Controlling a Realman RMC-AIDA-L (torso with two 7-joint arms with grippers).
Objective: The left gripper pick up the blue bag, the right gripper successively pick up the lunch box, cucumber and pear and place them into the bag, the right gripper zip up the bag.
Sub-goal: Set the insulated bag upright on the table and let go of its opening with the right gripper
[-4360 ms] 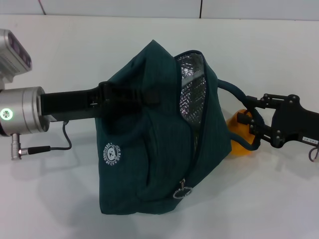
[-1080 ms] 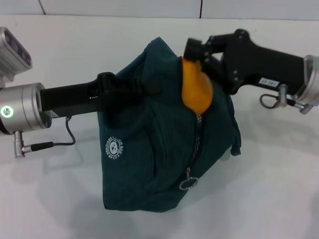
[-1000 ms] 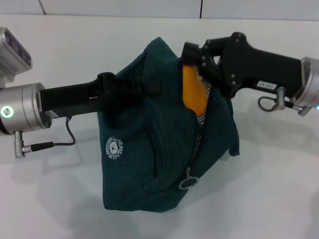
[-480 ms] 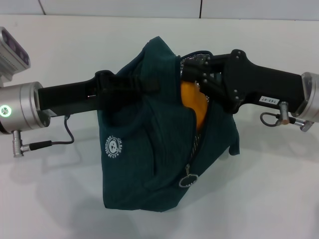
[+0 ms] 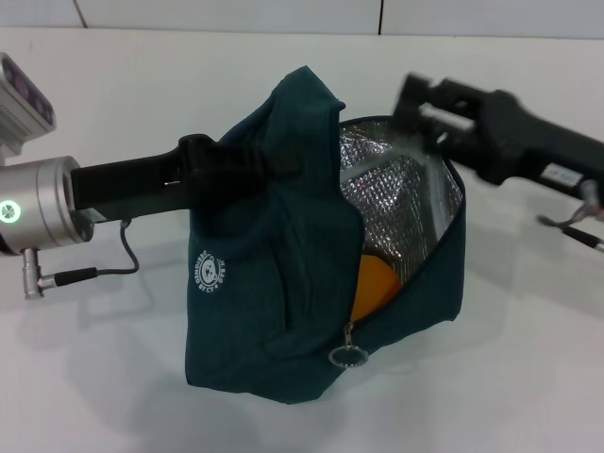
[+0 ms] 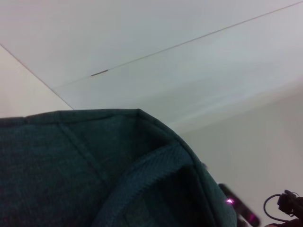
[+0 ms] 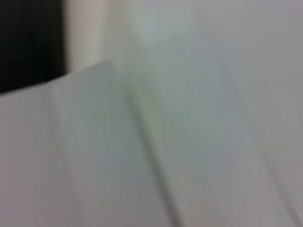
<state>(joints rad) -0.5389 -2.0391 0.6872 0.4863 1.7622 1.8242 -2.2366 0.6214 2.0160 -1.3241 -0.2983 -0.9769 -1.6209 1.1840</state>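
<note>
Half a second ago the right gripper held the pear at the bag mouth; now it is clear of the opening, above the rim, blurred, finger state cannot be told. The pear lies low inside the blue bag against the foil lining, mostly hidden, axis unclear. The left gripper pinches the bag's upper fabric. The bag mouth faces up and right, its zipper running down to the ring pull.
</note>
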